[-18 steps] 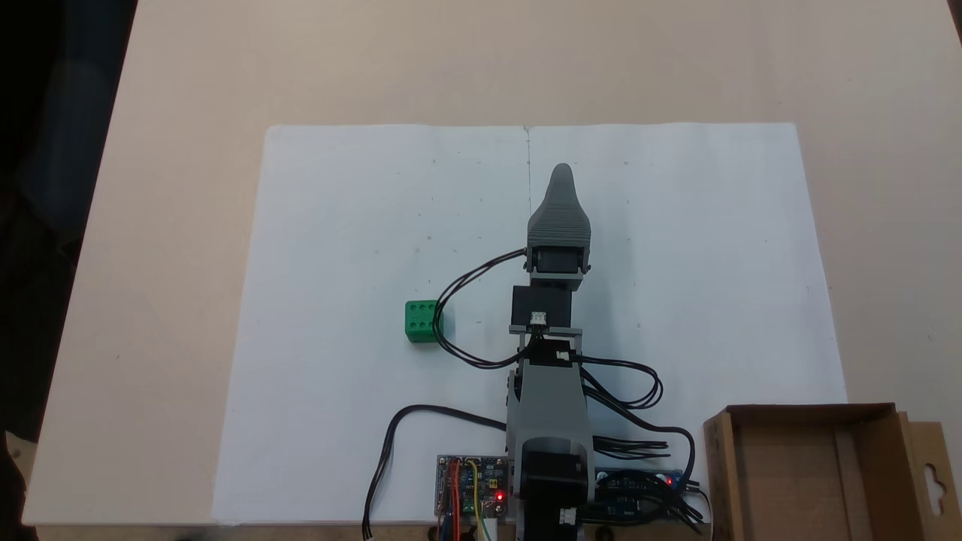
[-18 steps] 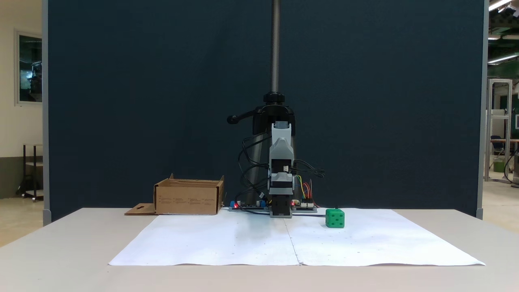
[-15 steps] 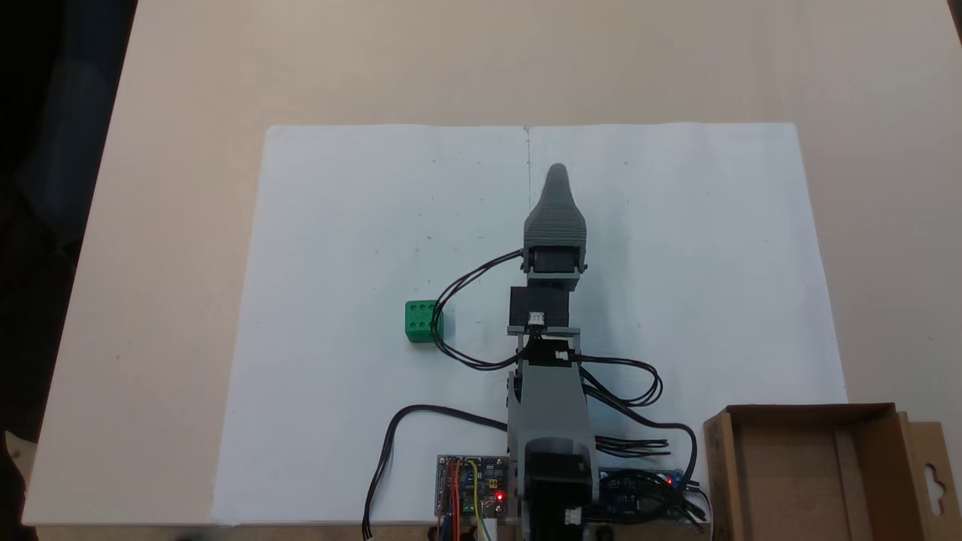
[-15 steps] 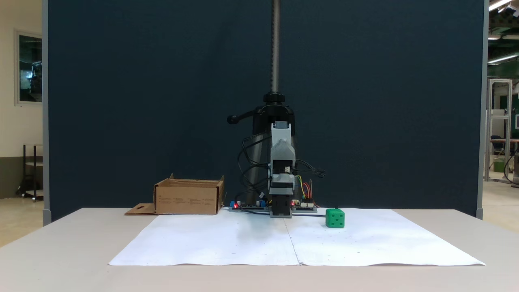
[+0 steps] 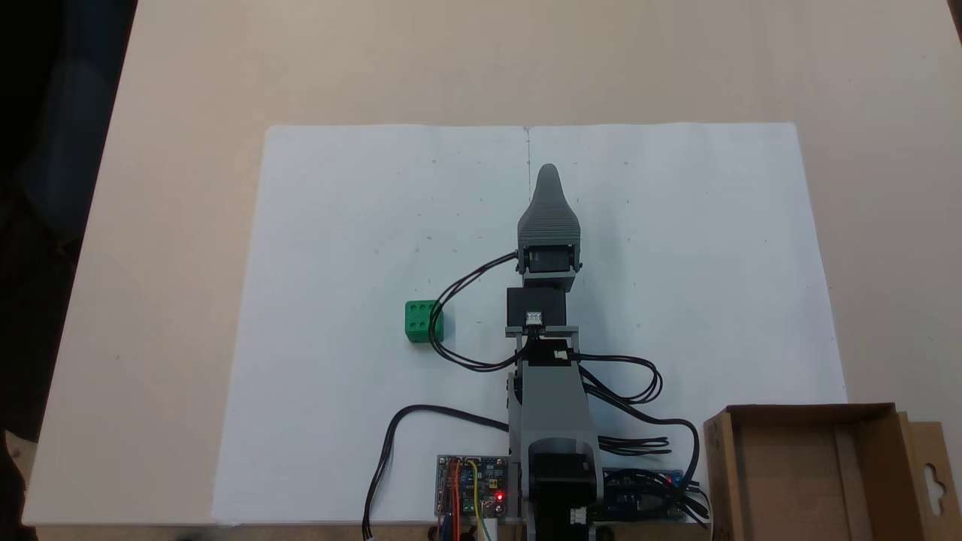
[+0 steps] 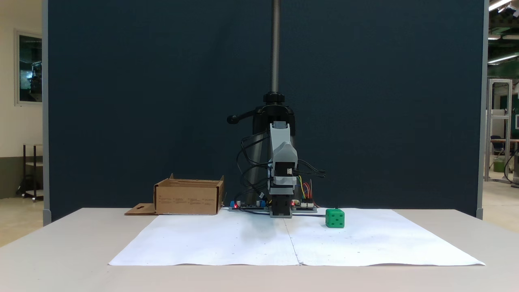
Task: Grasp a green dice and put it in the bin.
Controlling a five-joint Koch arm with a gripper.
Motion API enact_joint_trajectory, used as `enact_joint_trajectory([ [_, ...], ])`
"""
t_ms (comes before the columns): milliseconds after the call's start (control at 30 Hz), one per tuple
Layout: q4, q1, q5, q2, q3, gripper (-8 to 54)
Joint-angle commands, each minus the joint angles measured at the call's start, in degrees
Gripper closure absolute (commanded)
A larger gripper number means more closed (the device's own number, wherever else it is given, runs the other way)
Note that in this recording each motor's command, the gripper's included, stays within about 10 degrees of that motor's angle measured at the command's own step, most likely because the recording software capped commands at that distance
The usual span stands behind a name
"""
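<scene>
Behind my table (image 6: 61, 243) stands a dark blue partition panel (image 6: 162, 101), with a metal pole (image 6: 275, 44) rising in front of it. Past its left edge I see a cream wall (image 6: 10, 121) with a framed window (image 6: 29, 67) and a dark shelf stand (image 6: 32, 170) on a beige floor (image 6: 16, 221). Past the right edge, ceiling strip lights (image 6: 502, 59) glow above a metal frame (image 6: 498, 129).

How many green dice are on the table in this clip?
1. The green dice sits on the white paper, left of the arm in the top-down fixed view; none shows in the box.
</scene>
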Motion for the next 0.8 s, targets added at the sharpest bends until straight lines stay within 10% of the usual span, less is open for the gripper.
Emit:
enact_joint_trajectory([
  [0, -1.0, -0.6, -4.0, 6.2, 3.7, 1.1],
  [767, -1.1, 2.0, -4.3, 6.2, 3.7, 1.1],
])
